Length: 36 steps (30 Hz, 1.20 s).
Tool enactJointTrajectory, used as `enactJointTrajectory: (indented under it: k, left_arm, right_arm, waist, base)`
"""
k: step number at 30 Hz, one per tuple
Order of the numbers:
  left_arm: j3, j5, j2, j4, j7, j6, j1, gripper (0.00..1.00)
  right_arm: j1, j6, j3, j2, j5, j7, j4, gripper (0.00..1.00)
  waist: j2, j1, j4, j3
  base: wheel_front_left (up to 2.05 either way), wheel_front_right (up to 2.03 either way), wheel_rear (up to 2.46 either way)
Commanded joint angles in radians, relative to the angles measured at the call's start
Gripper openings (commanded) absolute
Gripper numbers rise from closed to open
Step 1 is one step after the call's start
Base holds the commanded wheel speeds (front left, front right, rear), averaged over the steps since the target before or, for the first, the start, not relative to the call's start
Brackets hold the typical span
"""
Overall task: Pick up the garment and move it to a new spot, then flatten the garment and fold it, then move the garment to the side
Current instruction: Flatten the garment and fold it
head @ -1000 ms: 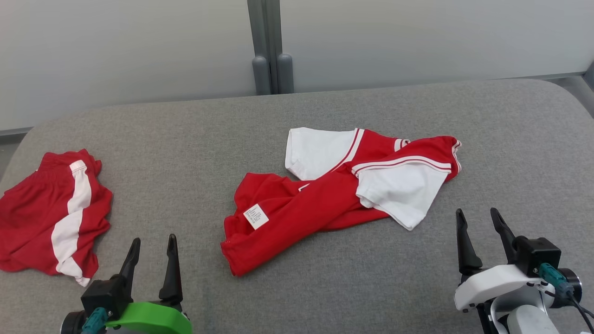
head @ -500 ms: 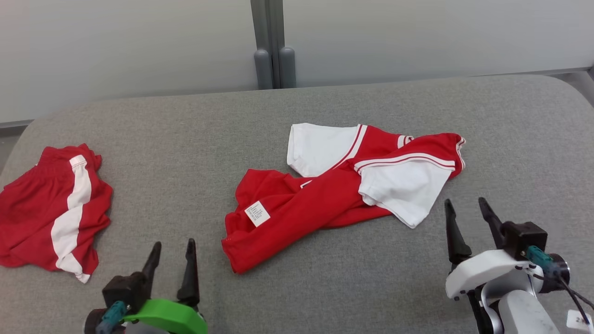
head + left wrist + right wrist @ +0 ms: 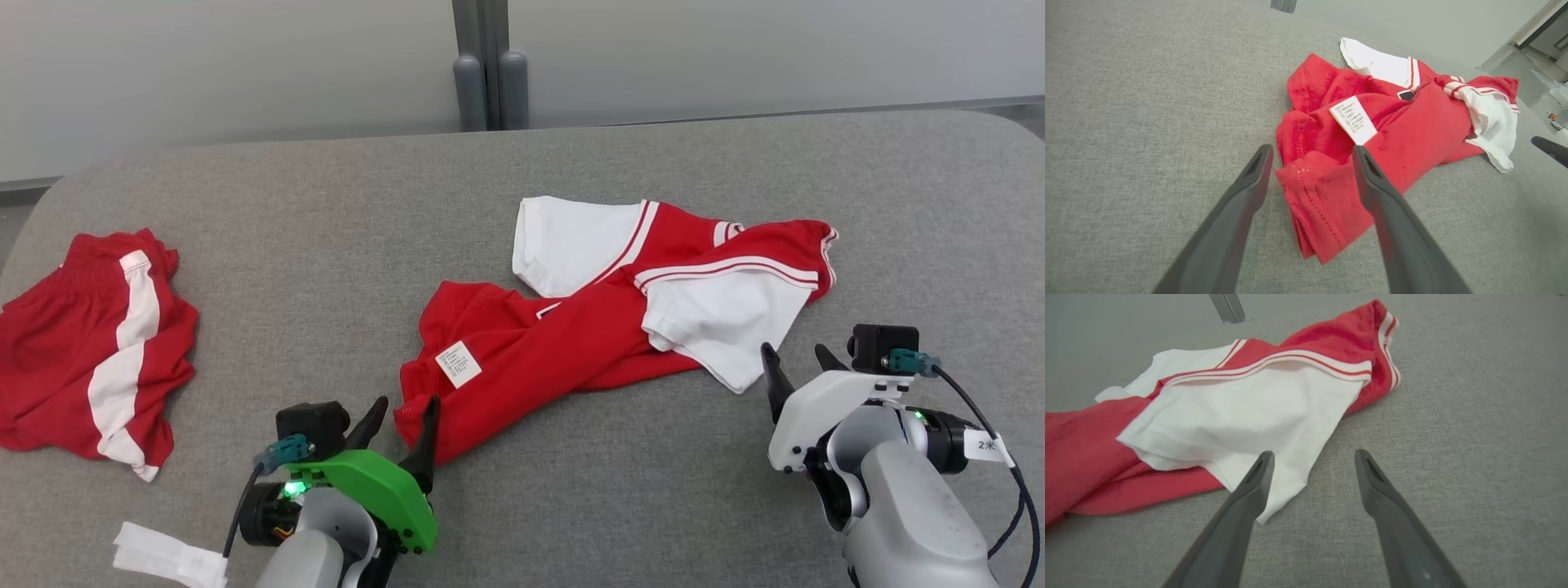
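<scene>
A crumpled red shirt with white sleeves (image 3: 604, 327) lies mid-table, a white care label (image 3: 458, 363) facing up. My left gripper (image 3: 404, 412) is open at the shirt's near-left hem; in the left wrist view that red hem corner (image 3: 1318, 196) sits between my left gripper (image 3: 1310, 153) fingers, which stand apart from it. My right gripper (image 3: 793, 359) is open just right of the white sleeve's lower tip (image 3: 739, 377); in the right wrist view the white sleeve (image 3: 1249, 420) lies ahead-left of my right gripper (image 3: 1312, 455).
Red shorts with a white stripe (image 3: 90, 351) lie at the table's left edge. The grey padded table (image 3: 286, 245) has bare cloth between the two garments and on the right. A grey post (image 3: 488, 77) and a pale wall stand behind. A white tag (image 3: 167, 555) hangs off my left arm.
Both arms have reached forward toward the shirt: the left gripper now brackets the hem corner, the right sits beside the white sleeve. The head camera tilted, shifting the whole scene slightly.
</scene>
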<state>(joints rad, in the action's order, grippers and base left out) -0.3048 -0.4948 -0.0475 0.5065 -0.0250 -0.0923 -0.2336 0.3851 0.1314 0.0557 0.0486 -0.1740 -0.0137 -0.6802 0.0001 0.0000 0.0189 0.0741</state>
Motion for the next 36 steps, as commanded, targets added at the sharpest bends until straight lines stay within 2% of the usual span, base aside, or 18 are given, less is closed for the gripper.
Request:
enactJointTrajectory:
  k: [1, 8, 18, 22, 27, 28, 29, 30, 31, 32, 33, 34, 36]
  left_arm:
    - [-0.015, -0.009, -0.005, -0.001, 0.028, 0.016, -0.011, 1.0]
    - [-0.04, -0.018, -0.005, -0.019, 0.089, 0.07, -0.028, 1.0]
    - [-0.049, -0.035, -0.006, -0.036, 0.134, 0.101, -0.021, 1.0]
    - [-0.056, -0.041, -0.006, -0.038, 0.141, 0.101, -0.022, 1.0]
    - [-0.061, -0.04, -0.006, -0.04, 0.145, 0.108, -0.028, 1.0]
    - [-0.06, -0.044, -0.006, -0.04, 0.143, 0.11, -0.03, 0.95]
    - [-0.06, -0.046, -0.006, -0.04, 0.14, 0.11, -0.032, 0.91]
    - [-0.061, -0.045, -0.006, -0.042, 0.135, 0.11, -0.034, 0.79]
    - [-0.061, -0.045, -0.006, -0.044, 0.129, 0.111, -0.036, 0.57]
    - [-0.063, -0.045, -0.006, -0.044, 0.126, 0.11, -0.037, 0.43]
    - [-0.064, -0.042, -0.006, -0.047, 0.118, 0.109, -0.037, 0.19]
    - [-0.064, -0.041, -0.006, -0.05, 0.112, 0.109, -0.038, 0.01]
    - [-0.065, -0.04, -0.01, -0.057, 0.101, 0.104, -0.035, 0.0]
  right_arm:
    - [0.023, -0.001, 0.003, 0.003, -0.002, -0.007, -0.044, 1.0]
    - [0.1, -0.001, -0.021, 0.003, -0.004, 0.017, -0.225, 1.0]
    - [0.175, -0.001, -0.069, 0.0, -0.009, 0.055, -0.426, 1.0]
    - [0.196, 0.0, -0.129, -0.006, -0.046, 0.042, -0.485, 1.0]
    - [0.195, 0.005, -0.247, -0.016, -0.134, 0.034, -0.481, 1.0]
    - [0.194, 0.005, -0.266, -0.016, -0.151, 0.032, -0.479, 0.81]
    - [0.194, 0.005, -0.279, -0.016, -0.162, 0.031, -0.48, 0.53]
    - [0.193, 0.005, -0.296, -0.017, -0.169, 0.029, -0.482, 0.34]
    - [0.193, 0.005, -0.304, -0.017, -0.173, 0.031, -0.485, 0.12]
    - [0.194, 0.005, -0.312, -0.015, -0.176, 0.038, -0.49, 0.0]
    - [0.194, 0.004, -0.316, -0.013, -0.178, 0.043, -0.495, 0.0]
    - [0.195, 0.002, -0.318, -0.007, -0.181, 0.05, -0.5, 0.0]
    - [0.196, 0.002, -0.32, -0.002, -0.189, 0.073, -0.498, 0.0]
  waist:
    - [-0.0001, 0.0, 0.011, 0.014]
    - [-0.0001, 0.0, 0.025, 0.037]
    - [-0.0001, 0.0, 0.031, 0.046]
    - [-0.0001, 0.0, 0.032, 0.048]
    - [-0.0001, 0.0, 0.032, 0.053]
    - [-0.0001, 0.0, 0.031, 0.053]
    - [-0.0001, 0.0, 0.031, 0.053]
    - [-0.0001, 0.0, 0.03, 0.053]
    - [-0.0001, 0.0, 0.03, 0.053]
    - [-0.0001, 0.0, 0.029, 0.052]
    - [-0.0001, 0.0, 0.029, 0.051]
    - [-0.0001, 0.0, 0.029, 0.05]
    - [-0.0001, 0.0, 0.027, 0.046]
  base:
    - [0.0, 0.0, 0.0]
    - [0.0, 0.0, 0.0]
    - [0.0, 0.0, 0.0]
    - [0.0, 0.0, 0.0]
    - [0.0, 0.0, 0.0]
    - [0.0, 0.0, 0.0]
    - [0.0, 0.0, 0.0]
    - [0.0, 0.0, 0.0]
    - [0.0, 0.0, 0.0]
    - [0.0, 0.0, 0.0]
    - [0.0, 0.0, 0.0]
    - [0.0, 0.0, 0.0]
    - [0.0, 0.0, 0.0]
